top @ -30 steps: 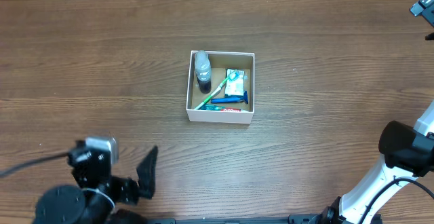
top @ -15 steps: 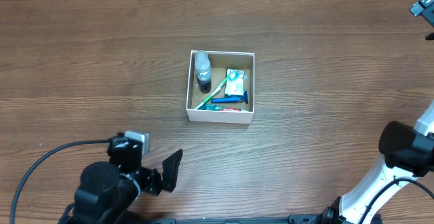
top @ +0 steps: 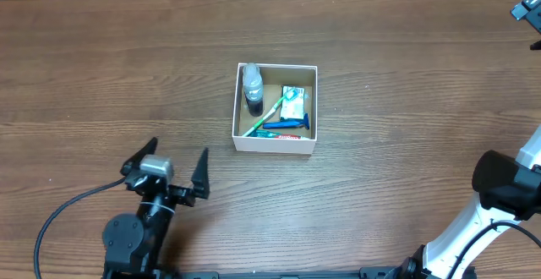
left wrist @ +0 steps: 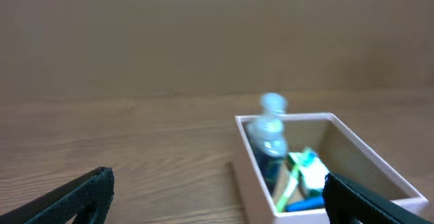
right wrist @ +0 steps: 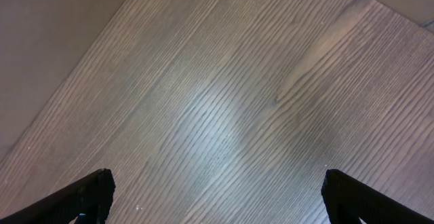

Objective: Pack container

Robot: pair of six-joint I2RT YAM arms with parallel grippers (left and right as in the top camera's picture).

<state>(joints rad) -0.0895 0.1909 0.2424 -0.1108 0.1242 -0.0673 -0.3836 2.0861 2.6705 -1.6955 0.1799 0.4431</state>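
The square, shallow, white-walled container [top: 275, 143] with a cardboard floor sits mid-way across the dark wooden tabletop [top: 406, 76]. It holds a clear bottle [top: 252, 89], a green toothbrush [top: 270, 110], a green-and-white carton [top: 294, 101] and a blue plastic handle [top: 287, 124]. The left gripper [top: 172, 164] hovers near its near-left corner, jaws spread wide and empty. The right gripper [right wrist: 217, 200] hangs over bare wood, jaws likewise wide apart.

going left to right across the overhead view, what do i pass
left arm → container, and inside it bottle → green-and-white carton → right arm
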